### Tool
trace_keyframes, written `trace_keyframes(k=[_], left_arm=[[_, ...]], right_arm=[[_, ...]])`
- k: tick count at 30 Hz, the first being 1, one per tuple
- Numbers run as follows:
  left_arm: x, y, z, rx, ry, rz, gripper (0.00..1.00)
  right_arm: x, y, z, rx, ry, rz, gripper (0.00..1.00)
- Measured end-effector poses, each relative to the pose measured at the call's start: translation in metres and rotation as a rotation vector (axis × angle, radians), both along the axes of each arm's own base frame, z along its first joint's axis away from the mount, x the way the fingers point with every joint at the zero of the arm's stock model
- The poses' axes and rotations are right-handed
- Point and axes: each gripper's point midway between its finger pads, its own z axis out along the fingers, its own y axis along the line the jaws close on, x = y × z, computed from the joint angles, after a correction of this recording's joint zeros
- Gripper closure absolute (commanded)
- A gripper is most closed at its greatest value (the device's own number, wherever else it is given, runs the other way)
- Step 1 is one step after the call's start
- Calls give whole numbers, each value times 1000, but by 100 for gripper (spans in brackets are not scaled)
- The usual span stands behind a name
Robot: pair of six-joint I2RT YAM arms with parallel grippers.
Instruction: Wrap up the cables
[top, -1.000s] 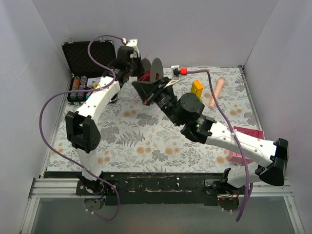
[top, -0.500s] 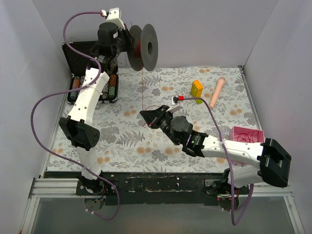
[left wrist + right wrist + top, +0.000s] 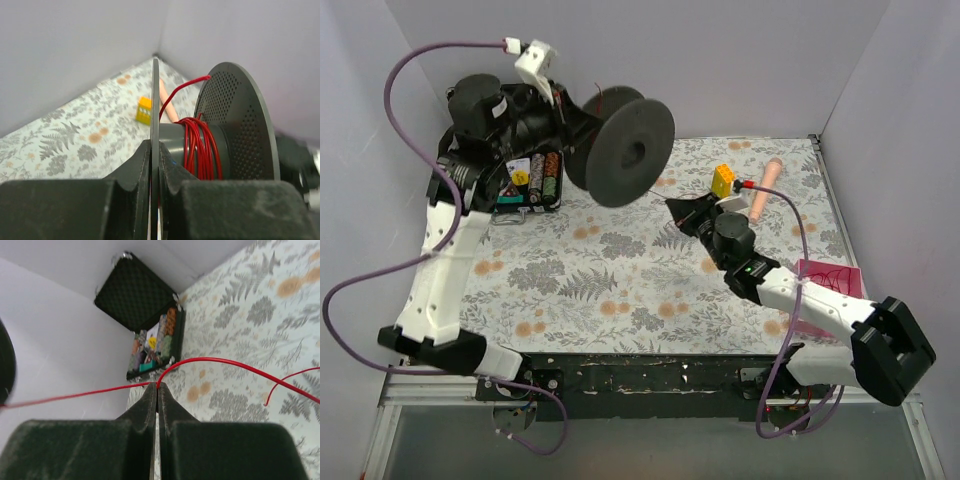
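My left gripper [image 3: 568, 128] is raised high at the back left, shut on one flange of a black spool [image 3: 632, 150]. In the left wrist view the jaws [image 3: 155, 146] pinch the thin flange edge-on. Red cable [image 3: 201, 145] is wound in several turns round the hub, with a loose end sticking up. My right gripper [image 3: 686, 214] is well above the back right of the mat, shut on a strand of the red cable [image 3: 215, 359]. In the right wrist view the strand runs from the left into the closed tips [image 3: 157, 386], then arcs away right over the mat.
An open black case [image 3: 525, 180] with poker chips lies at the back left, also seen in the right wrist view [image 3: 150, 347]. A yellow block [image 3: 724, 181] and a pink peg [image 3: 765, 190] lie just behind the right gripper. A pink tray [image 3: 828, 280] sits at the right edge.
The left arm has swung the spool up and toward the camera, turning its flange face-on. The right gripper has moved from the mat's middle back and right, toward the yellow block, still holding the cable.
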Motion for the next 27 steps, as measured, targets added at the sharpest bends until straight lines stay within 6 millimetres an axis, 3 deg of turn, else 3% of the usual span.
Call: trace_keyframes(k=[2,4,8,11,15,21,27], left_arm=[[-39,-4,-12,63,-17,-100,100],[-66,-4,-33,138,-21,-171,100],[-90,2,-97,303,37,-263,100],[-88,3,-148,402,108,-286,100],[-77,1,-209,522,193,-262,100],[-66,-25,-241,633,171,-215,100],[-14,-31,-252,606,184,-9,100]], right_arm=[[12,-22,17,8,-46,-40,99],[20,-40,34,0,-99,-66,99],[35,-61,52,-105,-177,-100,99],[36,-56,70,-173,-224,-62,99],[23,-31,96,-224,-297,29,99],[1,9,96,-282,-319,127,99],[-12,40,90,-327,-320,177,96]])
